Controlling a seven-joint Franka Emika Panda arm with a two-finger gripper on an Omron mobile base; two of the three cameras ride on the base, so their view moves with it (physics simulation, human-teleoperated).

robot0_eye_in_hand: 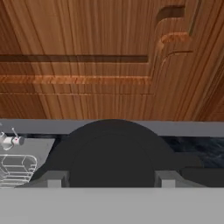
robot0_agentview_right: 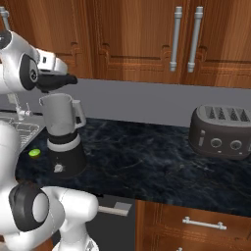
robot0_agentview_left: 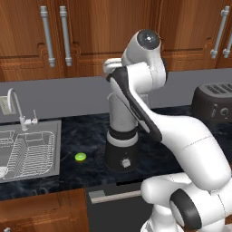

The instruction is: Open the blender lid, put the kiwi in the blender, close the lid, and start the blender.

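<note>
- Blender (robot0_agentview_right: 62, 142) — stands on the dark tabletop (robot0_agentview_right: 147, 157) near the front edge, just right of the sink (robot0_agentview_left: 27, 149); black base w/ white front knob, clear grey jar on top, handle facing right in the right base view.
- Blender lid (robot0_agentview_right: 55, 81) — the black cap sits in the hand, lifted clear above the jar's mouth in the right base view; a gap shows between lid and jar rim, so the jar looks open. In the hand view the lid (robot0_eye_in_hand: 111, 153) is the big dark dome right between the two finger tips.
- Hand (robot0_eye_in_hand: 106, 179) — fingers set apart, one on each side of the lid; reads as gripping the lid, not empty.
- Kiwi (robot0_agentview_left: 80, 157) — small lime-green disc lying on the tabletop between sink and blender base, near the base but not touching; also seen at the far left in the right base view (robot0_agentview_right: 34, 153).
- Toaster (robot0_agentview_right: 220, 131) — well apart to the right, not involved.
- Step in hand, as I judge it: lid-opening, approx. done — lid off but not set down yet.
- Next move calls for: parking the lid on a bare patch of tabletop, away from the kiwi & not blocking the jar, then letting go and coming down low on the kiwi. It's flat and small, so the pinch needs to be low & centred.
</note>
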